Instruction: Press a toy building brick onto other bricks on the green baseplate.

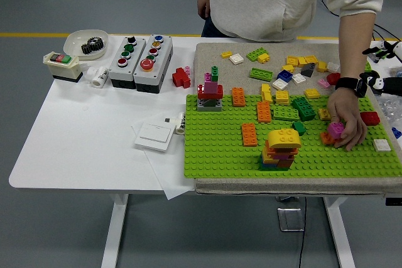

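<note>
Person's hand [347, 119] grips magenta brick [336, 129], lowering it onto orange brick [328, 137] on green baseplate [220, 149], presumably staging it. Robot right hand [382, 80] at surface right edge; fingers open.

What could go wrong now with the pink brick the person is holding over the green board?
The person's hand covers the orange brick under the small pink brick, so the robot might bump it. The robot's white right hand sits at the right edge, close to that arm. The tall yellow-topped brick tower on the green baseplate could topple if knocked.
</note>
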You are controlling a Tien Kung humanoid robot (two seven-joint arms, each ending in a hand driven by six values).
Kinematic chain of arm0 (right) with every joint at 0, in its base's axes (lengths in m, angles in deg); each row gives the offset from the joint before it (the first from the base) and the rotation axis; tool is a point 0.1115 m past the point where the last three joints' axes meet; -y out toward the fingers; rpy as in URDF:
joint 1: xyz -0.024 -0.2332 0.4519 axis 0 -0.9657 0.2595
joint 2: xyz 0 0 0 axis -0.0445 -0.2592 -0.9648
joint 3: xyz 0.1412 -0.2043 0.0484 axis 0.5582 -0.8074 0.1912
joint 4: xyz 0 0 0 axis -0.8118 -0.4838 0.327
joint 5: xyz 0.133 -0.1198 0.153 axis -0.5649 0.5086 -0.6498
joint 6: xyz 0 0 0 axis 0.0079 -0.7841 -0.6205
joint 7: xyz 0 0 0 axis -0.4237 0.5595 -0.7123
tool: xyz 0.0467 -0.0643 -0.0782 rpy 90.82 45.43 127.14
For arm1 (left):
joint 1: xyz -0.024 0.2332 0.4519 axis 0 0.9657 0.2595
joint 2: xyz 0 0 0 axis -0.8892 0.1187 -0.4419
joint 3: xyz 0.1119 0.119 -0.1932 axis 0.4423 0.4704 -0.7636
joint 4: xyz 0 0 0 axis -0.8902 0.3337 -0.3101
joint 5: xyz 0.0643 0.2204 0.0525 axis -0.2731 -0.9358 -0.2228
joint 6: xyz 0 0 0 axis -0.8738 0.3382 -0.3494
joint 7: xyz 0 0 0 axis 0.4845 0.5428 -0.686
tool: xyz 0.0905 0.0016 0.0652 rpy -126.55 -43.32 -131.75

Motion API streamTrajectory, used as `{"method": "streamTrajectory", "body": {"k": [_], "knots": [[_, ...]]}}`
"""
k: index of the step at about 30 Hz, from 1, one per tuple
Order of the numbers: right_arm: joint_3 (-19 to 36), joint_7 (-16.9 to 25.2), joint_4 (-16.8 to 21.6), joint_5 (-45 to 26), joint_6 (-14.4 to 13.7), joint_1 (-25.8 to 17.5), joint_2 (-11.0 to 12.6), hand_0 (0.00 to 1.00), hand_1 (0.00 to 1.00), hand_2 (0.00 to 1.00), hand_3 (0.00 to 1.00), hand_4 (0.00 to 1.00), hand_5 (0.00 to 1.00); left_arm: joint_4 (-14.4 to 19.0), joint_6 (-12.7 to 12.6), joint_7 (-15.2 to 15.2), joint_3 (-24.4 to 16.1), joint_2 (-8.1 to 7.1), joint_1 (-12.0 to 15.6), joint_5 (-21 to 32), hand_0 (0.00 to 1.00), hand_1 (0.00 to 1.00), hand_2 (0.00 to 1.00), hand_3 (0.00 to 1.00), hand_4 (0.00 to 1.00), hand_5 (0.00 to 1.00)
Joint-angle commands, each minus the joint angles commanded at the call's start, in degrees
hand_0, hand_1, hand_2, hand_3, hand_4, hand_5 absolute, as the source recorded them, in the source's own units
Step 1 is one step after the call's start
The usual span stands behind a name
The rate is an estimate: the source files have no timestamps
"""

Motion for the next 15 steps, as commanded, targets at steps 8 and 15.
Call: {"method": "streamTrajectory", "body": {"k": [8,15], "knots": [[0.11,0.09,-0.22,0.76,0.19,-1.23,0.72,0.712,0.696,0.756,0.715,0.739,0.378,-0.03,-0.02,-0.01,0.01,0.01,-0.03,-0.1,0.754,0.759,0.721,0.586,0.644,0.672],[0.18,0.16,-0.12,1.38,0.36,-2.61,1.06,0.712,0.697,0.756,0.716,0.74,0.378,-0.05,-0.11,0.02,0.12,-0.03,0.01,0.08,0.754,0.76,0.723,0.586,0.644,0.669]]}}
